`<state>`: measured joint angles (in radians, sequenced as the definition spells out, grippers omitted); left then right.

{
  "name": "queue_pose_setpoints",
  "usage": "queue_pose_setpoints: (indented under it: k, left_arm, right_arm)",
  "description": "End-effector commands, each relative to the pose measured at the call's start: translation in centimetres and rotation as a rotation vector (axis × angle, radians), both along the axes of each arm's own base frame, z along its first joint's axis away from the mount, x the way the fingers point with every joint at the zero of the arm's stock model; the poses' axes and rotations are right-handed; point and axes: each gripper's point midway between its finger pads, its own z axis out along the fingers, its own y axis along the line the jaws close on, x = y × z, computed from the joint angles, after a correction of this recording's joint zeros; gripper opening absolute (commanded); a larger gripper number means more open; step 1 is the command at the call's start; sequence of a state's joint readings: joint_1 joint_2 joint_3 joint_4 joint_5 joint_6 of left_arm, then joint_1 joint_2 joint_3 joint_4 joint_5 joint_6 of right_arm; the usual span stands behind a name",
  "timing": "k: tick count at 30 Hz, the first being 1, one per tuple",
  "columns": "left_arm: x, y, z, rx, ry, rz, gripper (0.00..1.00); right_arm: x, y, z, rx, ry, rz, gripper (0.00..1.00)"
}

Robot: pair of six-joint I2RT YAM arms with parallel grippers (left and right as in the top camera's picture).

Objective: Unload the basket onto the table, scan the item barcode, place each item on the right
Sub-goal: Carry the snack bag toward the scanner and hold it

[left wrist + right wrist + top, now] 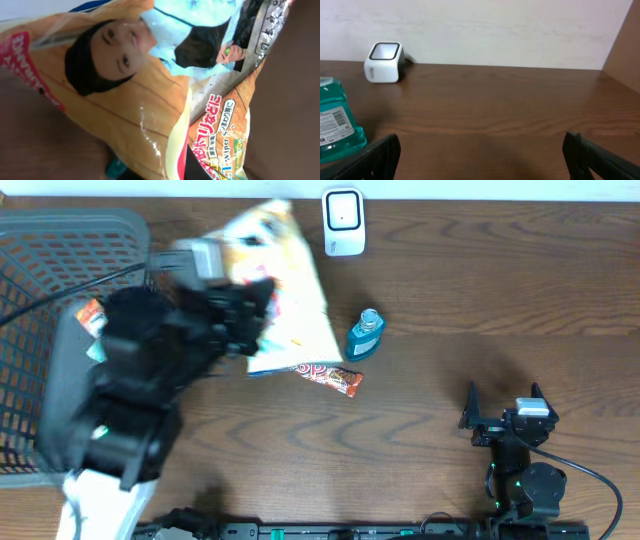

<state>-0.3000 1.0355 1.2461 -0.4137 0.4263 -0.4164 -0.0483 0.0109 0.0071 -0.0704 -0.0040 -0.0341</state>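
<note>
Toward the back of the worktop [450, 290], your left tool [255, 305] grips the wipes pack [290, 280], its long axis pointing just left of the scanner [343, 222]; your right tool [503, 412] sits open, farther off.

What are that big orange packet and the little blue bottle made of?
The orange packet looks like thin glossy plastic film: it crinkles and shows bright glare streaks. The blue bottle is probably clear plastic, tinted or filled teal, with a white, paper-like barcode label.
</note>
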Motion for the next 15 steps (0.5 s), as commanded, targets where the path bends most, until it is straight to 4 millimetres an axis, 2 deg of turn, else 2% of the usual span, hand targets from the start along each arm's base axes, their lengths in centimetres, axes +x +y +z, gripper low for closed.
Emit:
queue_pose_setpoints:
  k: [1, 7, 10, 15]
  left_arm:
    - [1.0, -4.5, -2.4, 0.215, -0.086, -0.099, 0.07]
    - [1.1, -11.6, -7.6, 0.344, -0.068, -0.266, 0.08]
    - [1.5, -14.0, -10.4, 0.390, -0.045, -0.306, 0.07]
    - [2.0, -16.5, -15.5, 0.448, 0.037, -0.359, 0.08]
  right_arm:
    - [0.0, 0.2, -0.1, -0.008, 0.002, 0.010, 0.99]
    - [0.0, 0.2, -0.1, -0.008, 0.002, 0.010, 0.99]
    - [0.0, 0.2, -0.1, -0.008, 0.002, 0.010, 0.99]
    - [0.0, 0.2, -0.1, -0.008, 0.002, 0.010, 0.99]
